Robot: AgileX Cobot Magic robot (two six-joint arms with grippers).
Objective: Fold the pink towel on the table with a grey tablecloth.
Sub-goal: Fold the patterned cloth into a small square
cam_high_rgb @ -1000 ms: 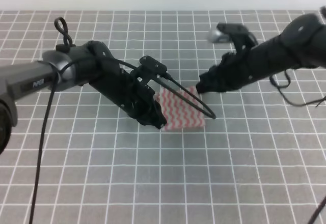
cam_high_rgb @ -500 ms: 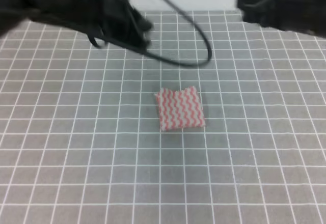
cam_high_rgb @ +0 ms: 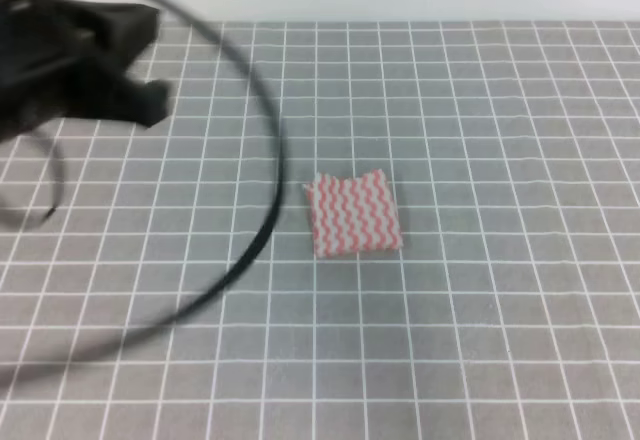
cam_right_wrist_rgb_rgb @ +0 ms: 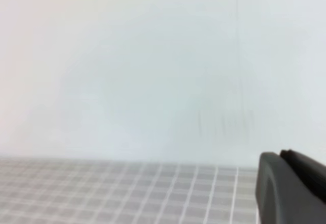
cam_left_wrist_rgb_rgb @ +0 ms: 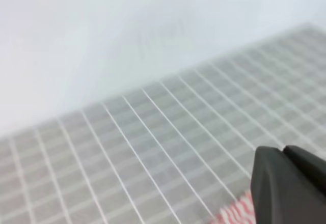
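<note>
Far left of the high view: left arm (cam_high_rgb: 75, 60) just a dark blur up in the corner, well away from the cloth, way too smeared to make out fingers. Looping out from it, a black cable (cam_high_rgb: 262, 230) sweeping down across the grid and passing left of the towel without crossing it. Dead centre: the pink towel (cam_high_rgb: 352, 213), folded into a small squarish pad, lying flat on the table with a grey tablecloth (cam_high_rgb: 500, 310), nothing on or over it. Nothing of the right arm in that shot. Left wrist view: only a dark finger (cam_left_wrist_rgb_rgb: 290, 186) cut off at the bottom right, a sliver of pink stripe beside it; can't tell if spread or pinched. Right wrist view: same story, one dark finger (cam_right_wrist_rgb_rgb: 293, 188) cropped at the corner, pale wall (cam_right_wrist_rgb_rgb: 153, 66) behind; can't tell either.
</note>
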